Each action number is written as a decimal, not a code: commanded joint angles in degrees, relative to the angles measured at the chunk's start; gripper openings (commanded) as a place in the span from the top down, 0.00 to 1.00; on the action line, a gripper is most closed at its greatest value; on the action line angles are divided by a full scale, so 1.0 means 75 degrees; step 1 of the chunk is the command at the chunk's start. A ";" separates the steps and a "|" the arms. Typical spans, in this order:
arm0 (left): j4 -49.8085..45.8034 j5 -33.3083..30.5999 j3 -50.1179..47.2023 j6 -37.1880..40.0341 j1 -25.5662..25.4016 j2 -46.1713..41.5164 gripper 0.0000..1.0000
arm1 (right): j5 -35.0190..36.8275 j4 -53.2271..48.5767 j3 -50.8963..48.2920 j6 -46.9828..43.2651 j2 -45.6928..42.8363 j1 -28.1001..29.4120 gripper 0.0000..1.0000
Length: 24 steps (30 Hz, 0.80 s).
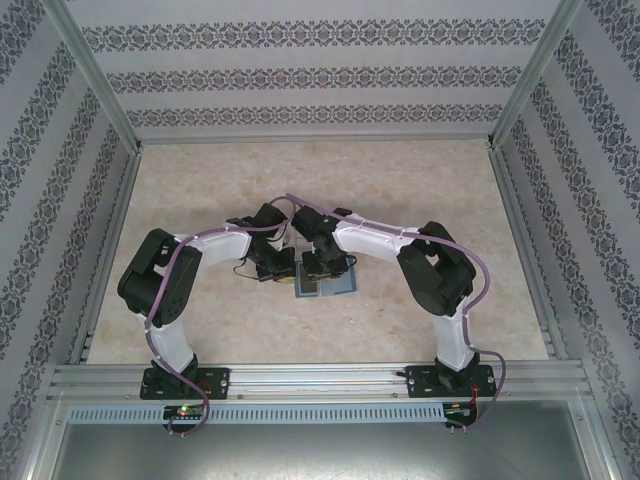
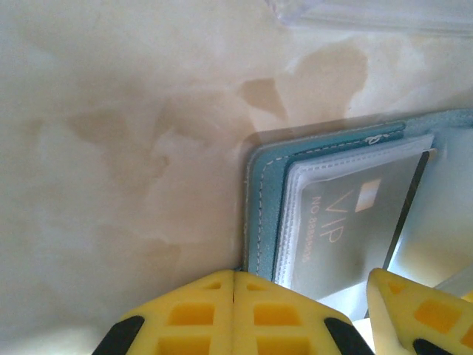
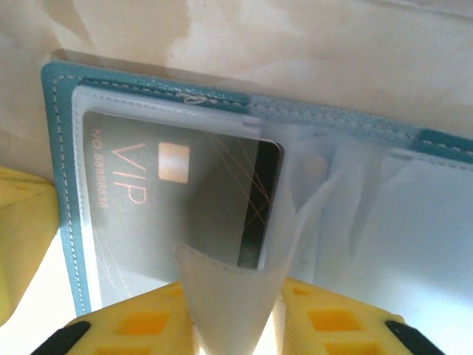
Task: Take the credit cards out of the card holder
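Note:
The teal card holder (image 1: pixel 325 285) lies open on the table's middle, both arms meeting above it. A grey credit card (image 3: pixel 170 200) marked VIP sits in its clear pocket, also seen as the card (image 2: pixel 347 222) in the left wrist view. A dark stripe runs along the card's edge (image 3: pixel 259 207). My left gripper (image 2: pixel 235 277) is shut, its tips at the holder's teal edge (image 2: pixel 266 214) with nothing between them. My right gripper (image 3: pixel 233 296) is part open around a clear sleeve (image 3: pixel 229 288) of the holder, which bows up between the fingers.
A clear plastic tray's edge (image 2: pixel 369 15) lies just beyond the holder. The table is pale marbled stone (image 1: pixel 200 190), walled by patterned panels and metal rails. The two grippers work almost touching; the right one's yellow finger (image 2: pixel 414 310) shows beside the left one.

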 commanded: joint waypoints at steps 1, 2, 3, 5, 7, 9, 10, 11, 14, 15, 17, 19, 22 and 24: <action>-0.0400 -0.0061 -0.0062 0.0135 -0.0114 0.0074 1.00 | 0.0360 -0.0477 0.0097 -0.0204 -0.0403 -0.0001 0.69; -0.0400 -0.0066 -0.0053 0.0143 -0.0114 0.0074 1.00 | 0.0404 -0.0529 0.0085 -0.0230 -0.0447 -0.0015 0.69; -0.0402 -0.0062 -0.0044 0.0146 -0.0120 0.0086 1.00 | 0.0440 -0.0555 0.0074 -0.0254 -0.0482 -0.0040 0.68; -0.0412 -0.0061 -0.0031 0.0149 -0.0115 0.0097 1.00 | 0.0482 -0.0622 0.0030 -0.0279 -0.0562 -0.0090 0.69; -0.0424 -0.0060 -0.0015 0.0147 -0.0114 0.0118 1.00 | 0.0522 -0.0660 -0.0040 -0.0315 -0.0651 -0.0152 0.69; -0.0428 -0.0060 0.0005 0.0150 -0.0118 0.0121 1.00 | 0.0559 -0.0695 -0.0100 -0.0337 -0.0738 -0.0204 0.69; -0.0430 -0.0064 0.0015 0.0157 -0.0115 0.0111 1.00 | 0.0571 -0.0690 -0.0153 -0.0338 -0.0789 -0.0246 0.69; -0.0447 -0.0079 0.0012 0.0166 -0.0121 0.0119 1.00 | 0.0581 -0.0695 -0.0194 -0.0349 -0.0836 -0.0278 0.69; -0.0459 -0.0066 0.0020 0.0164 -0.0115 0.0136 1.00 | 0.0548 -0.0666 -0.0340 -0.0372 -0.0942 -0.0384 0.71; -0.0465 -0.0060 0.0026 0.0157 -0.0122 0.0145 1.00 | 0.0531 -0.0650 -0.0390 -0.0384 -0.0975 -0.0405 0.73; -0.0459 -0.0061 0.0024 0.0157 -0.0120 0.0145 1.00 | 0.0489 -0.0609 -0.0493 -0.0405 -0.1034 -0.0479 0.76; -0.0471 -0.0060 0.0031 0.0157 -0.0115 0.0156 1.00 | 0.0460 -0.0550 -0.0608 -0.0426 -0.1083 -0.0532 0.81; -0.0494 -0.0072 0.0046 0.0159 -0.0116 0.0146 1.00 | 0.0465 -0.0510 -0.0728 -0.0485 -0.1122 -0.0622 0.87; -0.0494 -0.0084 0.0037 0.0167 -0.0117 0.0156 1.00 | 0.0574 -0.0528 -0.0769 -0.0537 -0.1122 -0.0639 0.88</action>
